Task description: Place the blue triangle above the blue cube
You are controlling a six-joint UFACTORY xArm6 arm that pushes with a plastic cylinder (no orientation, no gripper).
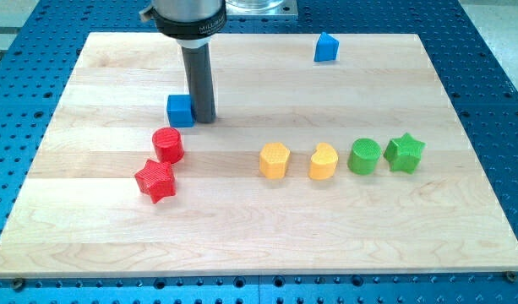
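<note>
On the wooden board, going from the view's left, first comes the red star, low and near the left side, and just above it, almost touching, the red cylinder. A bit higher and slightly to the right stands the blue cube, w/ the dark rod coming down directly at its right side; the tip rests on the board right next to the cube's right face, touching it or nearly so, I cannot tell which. The arm has no pincer at all, so nothing is grasped or released here, only the rod standing upright beside the cube. More to the right, approx. in the middle of the board, there is a row of four blocks: the yellow hexagon-like block, then the yellow heart, then the green cylinder, and the green star, which is very close to the green cylinder. The blue triangle is far up near the view's top edge of the board, to the right of centre, well apart from the blue cube and from the tip, and higher in the view than the cube but not over it
</note>
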